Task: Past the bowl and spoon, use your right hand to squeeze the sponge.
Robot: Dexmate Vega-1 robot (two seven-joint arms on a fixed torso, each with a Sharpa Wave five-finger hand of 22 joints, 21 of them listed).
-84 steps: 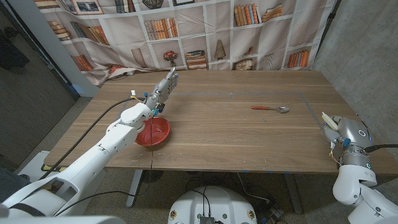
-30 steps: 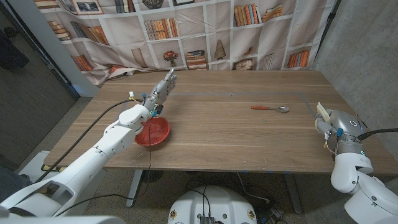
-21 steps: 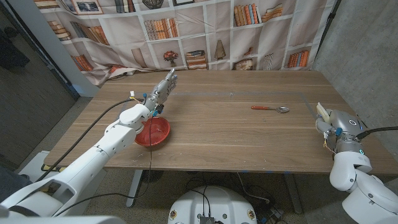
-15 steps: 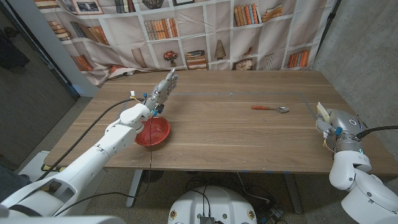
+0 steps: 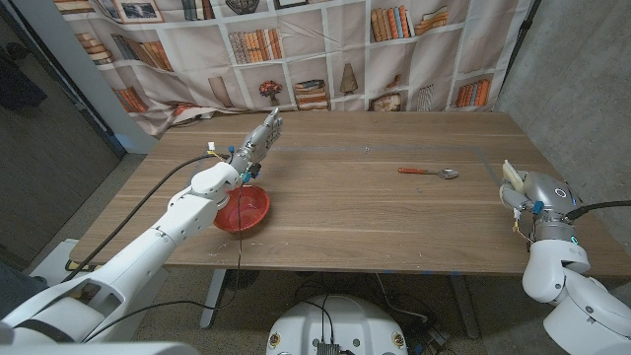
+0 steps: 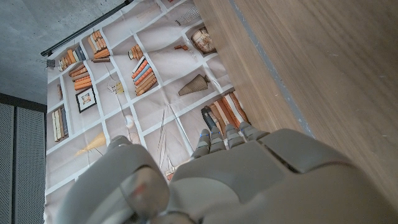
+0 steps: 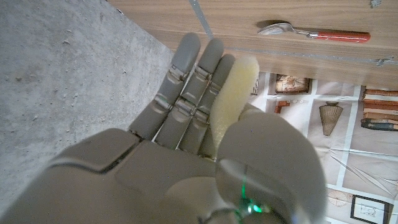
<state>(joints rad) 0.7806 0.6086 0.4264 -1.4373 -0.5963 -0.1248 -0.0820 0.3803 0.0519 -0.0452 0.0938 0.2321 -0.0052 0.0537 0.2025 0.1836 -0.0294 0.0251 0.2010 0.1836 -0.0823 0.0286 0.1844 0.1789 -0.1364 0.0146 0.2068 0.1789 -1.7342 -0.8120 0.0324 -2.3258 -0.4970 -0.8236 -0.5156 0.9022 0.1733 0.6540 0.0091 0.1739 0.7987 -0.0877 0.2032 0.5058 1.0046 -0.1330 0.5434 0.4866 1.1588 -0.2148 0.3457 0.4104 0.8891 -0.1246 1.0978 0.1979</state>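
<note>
From the head view, the right hand sits at the counter's right edge, past the spoon, with a pale yellow sponge poking up against it, so the task's thing is already in that hand rather than lying on the wood. The risk I judge here: the sponge hangs right at the edge, and if the squeeze slips it could pop out and fall off the side, out of reach. Across from the spoon, well apart, the left hand hovers with fingers stretched out and holding nothing, just beyond the red bowl; a careless swing of that arm could nudge the bowl toward the near edge. Between bowl and spoon there is broad bare wood, plenty of room. On to the left wrist view: the left hand shows its palm side, fingers extended toward the bookshelf backdrop, the counter bare alongside it, nothing in the way. Now the right wrist view: the right hand has the sponge lying against its straight fingers with the thumb over its lower end, a loose hold in my judgement, not yet a full squeeze. The spoon lies just inside the counter's edge beyond the fingertips, and a concrete wall shows beside the hand.
</note>
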